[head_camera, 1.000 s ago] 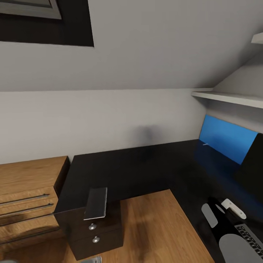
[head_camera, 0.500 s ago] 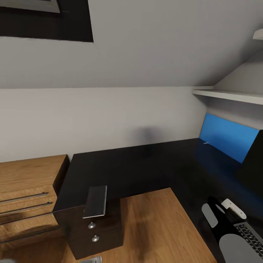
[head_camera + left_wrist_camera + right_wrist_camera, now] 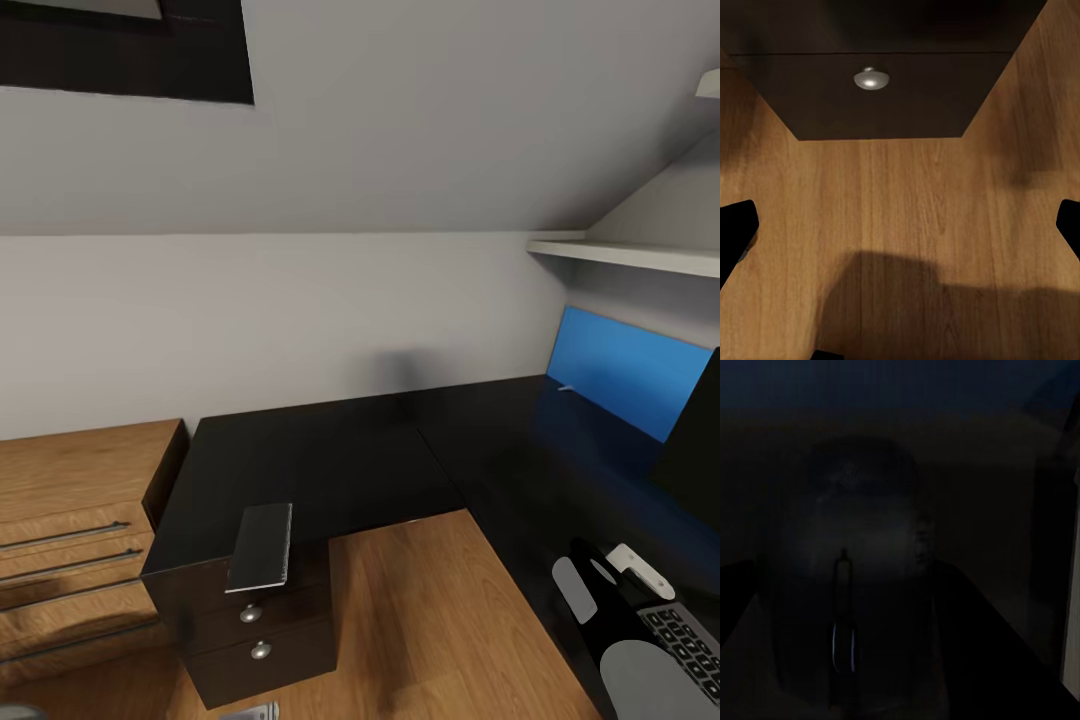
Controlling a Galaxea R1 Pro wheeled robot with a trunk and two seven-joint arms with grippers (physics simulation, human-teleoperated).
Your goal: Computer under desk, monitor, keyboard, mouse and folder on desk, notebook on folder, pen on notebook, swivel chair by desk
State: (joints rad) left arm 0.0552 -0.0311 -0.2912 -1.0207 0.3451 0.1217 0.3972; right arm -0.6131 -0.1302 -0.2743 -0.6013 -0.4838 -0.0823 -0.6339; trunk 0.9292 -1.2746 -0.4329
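The black L-shaped desk (image 3: 340,470) runs along the wall and turns toward me on the right. A thin grey notebook (image 3: 260,548) lies at its left front edge, above the drawer pedestal (image 3: 262,640). Against the right wall stands a blue panel (image 3: 625,372), with the black monitor (image 3: 695,445) beside it. Part of the keyboard (image 3: 685,640) shows at the lower right, next to my right arm (image 3: 600,625). My right gripper (image 3: 900,607) hovers very close over a dark mouse (image 3: 844,585) on the black top; its grip is lost in the dark. My left gripper (image 3: 900,225) is open over the floor, facing a drawer knob (image 3: 870,77).
A light-wood chest (image 3: 80,530) with bar handles stands against the desk's left end. A white shelf (image 3: 630,255) juts out above the blue panel, under a sloping ceiling. Wood floor (image 3: 420,620) fills the desk's inner corner.
The whole picture has shifted slightly, so the camera moved. Desk, notebook and blue panel keep their places. A little more of the keyboard shows beside my right arm.
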